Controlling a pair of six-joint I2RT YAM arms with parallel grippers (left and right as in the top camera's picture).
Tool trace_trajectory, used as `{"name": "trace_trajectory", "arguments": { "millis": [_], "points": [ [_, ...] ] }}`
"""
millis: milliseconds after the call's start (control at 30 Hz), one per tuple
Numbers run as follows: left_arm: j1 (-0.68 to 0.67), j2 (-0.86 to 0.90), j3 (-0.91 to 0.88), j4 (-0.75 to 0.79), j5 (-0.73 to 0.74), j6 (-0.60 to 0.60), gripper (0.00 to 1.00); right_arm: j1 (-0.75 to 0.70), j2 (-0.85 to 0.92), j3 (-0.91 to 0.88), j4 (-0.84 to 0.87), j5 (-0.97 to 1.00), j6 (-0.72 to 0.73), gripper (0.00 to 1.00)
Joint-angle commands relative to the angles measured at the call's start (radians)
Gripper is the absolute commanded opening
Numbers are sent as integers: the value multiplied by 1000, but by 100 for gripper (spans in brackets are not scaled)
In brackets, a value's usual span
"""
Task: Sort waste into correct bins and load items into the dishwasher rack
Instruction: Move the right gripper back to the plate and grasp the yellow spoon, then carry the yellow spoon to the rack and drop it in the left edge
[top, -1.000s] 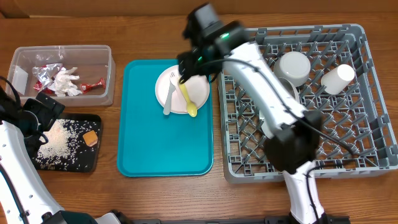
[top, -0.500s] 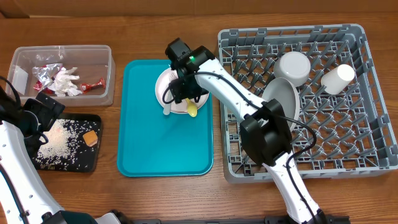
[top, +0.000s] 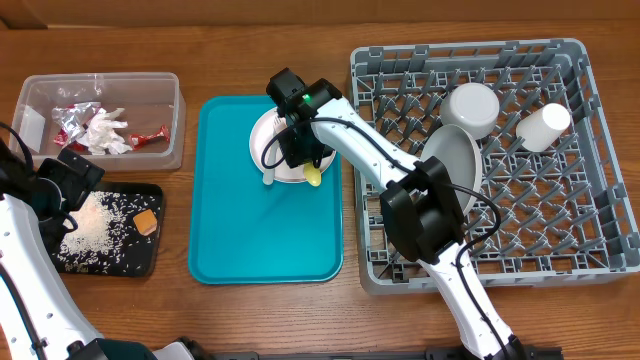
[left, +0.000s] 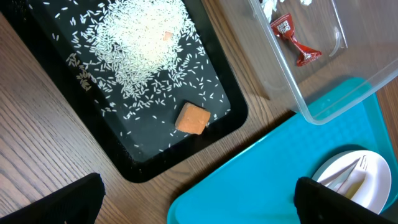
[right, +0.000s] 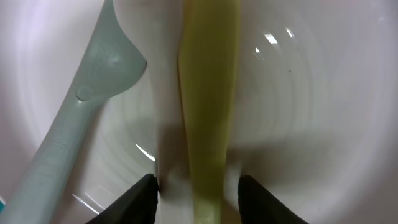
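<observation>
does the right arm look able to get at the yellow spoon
Probably yes: the right gripper sits low over the plate, jaws either side of the yellow spoon; the fork lies beside it, not across.

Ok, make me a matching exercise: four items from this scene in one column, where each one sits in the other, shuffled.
Items
1. orange food cube
2. foil wrappers
3. yellow spoon
4. white cup

Places
A. in the dishwasher rack
B. on the plate on the teal tray
C. on the black tray
D. in the clear tub

Pairs: 1-C, 2-D, 3-B, 4-A
</observation>
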Motion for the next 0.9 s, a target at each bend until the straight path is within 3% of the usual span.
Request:
{"name": "trace_trajectory", "arguments": {
  "millis": [0, 600, 867],
  "points": [
    [3, 3, -6, 4, 3, 22, 100, -3, 10, -2, 3, 6, 0, 38],
    [3, 3, -5, 4, 3, 22, 100, -14, 6, 53, -38, 10, -1, 27],
    [3, 3, -6, 4, 3, 22, 100, -26, 1, 60, -58, 21, -1, 12]
  ]
}}
